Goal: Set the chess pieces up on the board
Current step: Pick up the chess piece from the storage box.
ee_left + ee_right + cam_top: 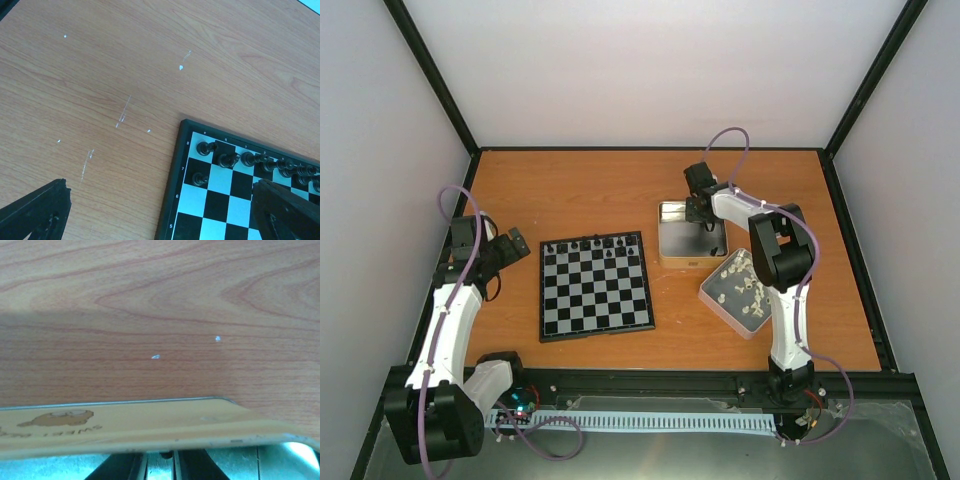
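The board (596,300) lies left of centre on the table, with several black chess pieces (600,243) along its far rows. In the left wrist view its corner (186,150) shows black pieces (204,148) standing on it. My left gripper (513,244) is open and empty, just left of the board; its fingers (37,210) straddle the board's edge. My right gripper (698,212) reaches down into a silver tin (672,212). In the right wrist view its fingers (125,465) stand close together on a small dark piece (165,454), partly hidden behind the tin's cream wall (150,425).
A second tin (708,292) holding several cream-white pieces (745,285) lies tilted to the right of the board, beside the right arm. Black frame rails edge the table. Grey walls close in on both sides.
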{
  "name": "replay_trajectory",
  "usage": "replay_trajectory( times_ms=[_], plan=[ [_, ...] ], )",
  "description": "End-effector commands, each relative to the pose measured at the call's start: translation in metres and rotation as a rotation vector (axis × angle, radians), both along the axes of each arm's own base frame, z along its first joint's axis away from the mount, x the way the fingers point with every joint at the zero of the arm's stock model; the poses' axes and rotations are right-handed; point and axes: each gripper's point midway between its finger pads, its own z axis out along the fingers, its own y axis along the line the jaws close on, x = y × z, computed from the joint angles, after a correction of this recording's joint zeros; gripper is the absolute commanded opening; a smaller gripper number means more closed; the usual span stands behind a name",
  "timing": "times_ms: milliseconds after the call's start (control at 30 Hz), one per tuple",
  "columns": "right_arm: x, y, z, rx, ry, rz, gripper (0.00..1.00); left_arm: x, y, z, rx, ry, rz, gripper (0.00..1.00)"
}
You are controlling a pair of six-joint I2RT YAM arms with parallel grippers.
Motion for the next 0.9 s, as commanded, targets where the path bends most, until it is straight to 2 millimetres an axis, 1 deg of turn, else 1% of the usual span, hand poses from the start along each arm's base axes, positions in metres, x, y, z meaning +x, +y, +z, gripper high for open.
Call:
replay_trajectory(
  times_ms=[0,67,133,233,333,400,567,700,800,867],
  plan=[
    [-0.002,-0.002,-0.009,0.003,0.022,-0.002,0.04,0.01,-0.003,0.025,0.011,-0.072,-0.048,1.0],
    [-0.007,0.009,-0.002,0.06,0.037,0.037,0.03,0.013,-0.011,0.029,-0.005,-0.093,-0.098,1.0],
    [-0.014,0.019,0.012,0.123,0.048,0.07,0.03,0.018,-0.018,0.036,-0.021,-0.121,-0.14,1.0],
    [-0.031,0.033,0.033,0.218,0.068,0.126,0.03,0.023,-0.024,0.047,-0.039,-0.163,-0.162,1.0],
    [-0.047,0.035,0.051,0.268,0.083,0.123,0.03,0.027,-0.033,0.058,-0.079,-0.215,-0.2,1.0],
    [-0.056,0.037,0.058,0.3,0.096,0.123,0.03,0.029,-0.042,0.064,-0.12,-0.243,-0.231,1.0],
    [-0.081,0.053,0.073,0.429,0.211,0.12,0.03,0.032,-0.073,0.077,-0.266,-0.306,-0.357,1.0],
    [-0.099,0.059,0.079,0.493,0.3,0.085,0.04,0.029,-0.088,0.082,-0.352,-0.332,-0.42,1.0],
    [-0.113,0.077,0.087,0.595,0.402,0.116,0.05,0.026,-0.098,0.081,-0.389,-0.337,-0.458,1.0],
    [-0.126,0.09,0.095,0.661,0.473,0.158,0.05,0.025,-0.101,0.077,-0.397,-0.325,-0.461,1.0]
  ],
)
